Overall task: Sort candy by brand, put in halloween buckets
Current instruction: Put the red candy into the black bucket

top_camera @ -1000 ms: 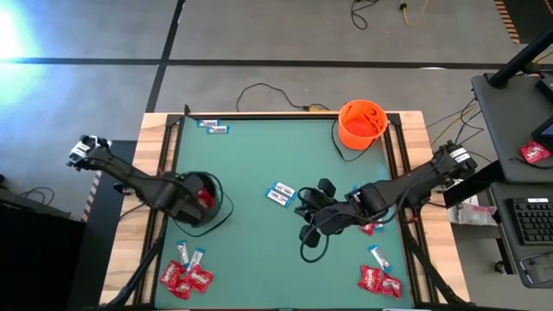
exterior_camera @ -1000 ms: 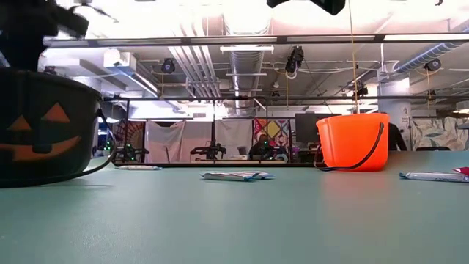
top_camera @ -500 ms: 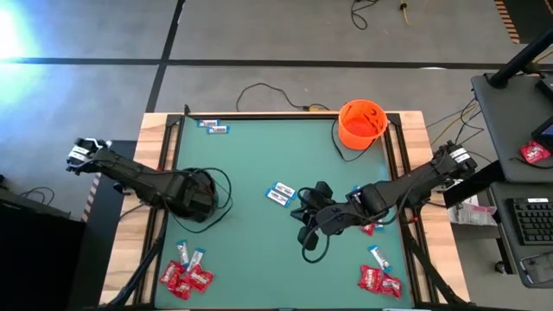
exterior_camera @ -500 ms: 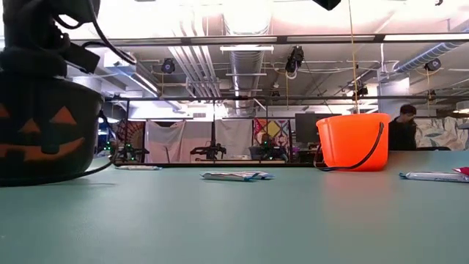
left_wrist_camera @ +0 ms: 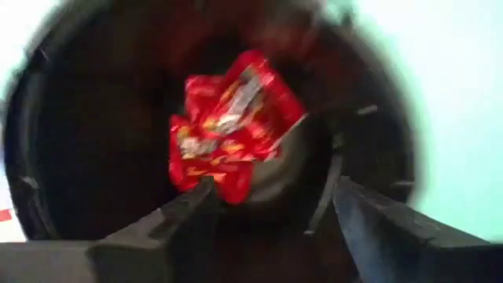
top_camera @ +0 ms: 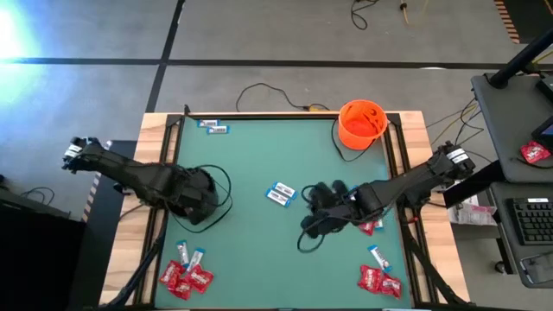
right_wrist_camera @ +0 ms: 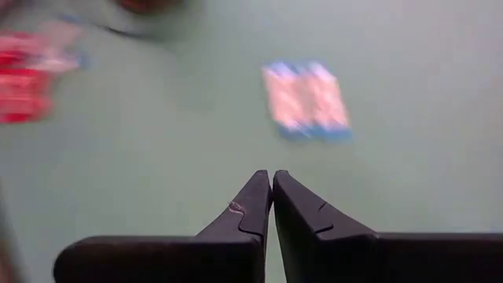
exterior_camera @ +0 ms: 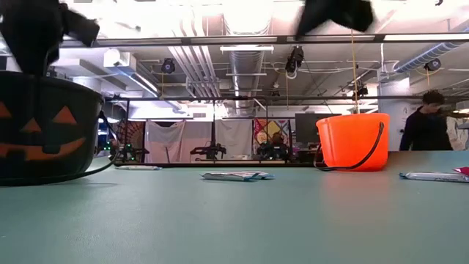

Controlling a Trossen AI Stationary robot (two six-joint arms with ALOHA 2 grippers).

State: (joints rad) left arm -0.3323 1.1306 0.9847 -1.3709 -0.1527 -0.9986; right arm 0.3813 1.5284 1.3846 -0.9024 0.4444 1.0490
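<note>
The black bucket (top_camera: 207,197) stands at the table's left, and the low view shows its pumpkin face (exterior_camera: 42,125). My left gripper (left_wrist_camera: 271,208) hangs open above its mouth, pointing down. Below the fingers, apart from them, red packets (left_wrist_camera: 232,130) sit inside the bucket. My right gripper (top_camera: 311,193) is shut above mid-table and slants down toward a pair of white-and-blue bars (right_wrist_camera: 306,98), short of them. These bars also show from above (top_camera: 281,194). The orange bucket (top_camera: 361,123) stands at the far right.
Red packets and bars lie near the front left (top_camera: 186,272) and the front right (top_camera: 380,278). More bars lie at the far left corner (top_camera: 212,127). A red packet (top_camera: 371,227) lies under my right arm. A wooden rim (top_camera: 160,173) frames the mat. A person stands in the room behind.
My left gripper sank to the black bucket's mouth, then rose a little; it stays above the bucket. My right gripper has moved a little to the right, has rolled, and has come lower.
</note>
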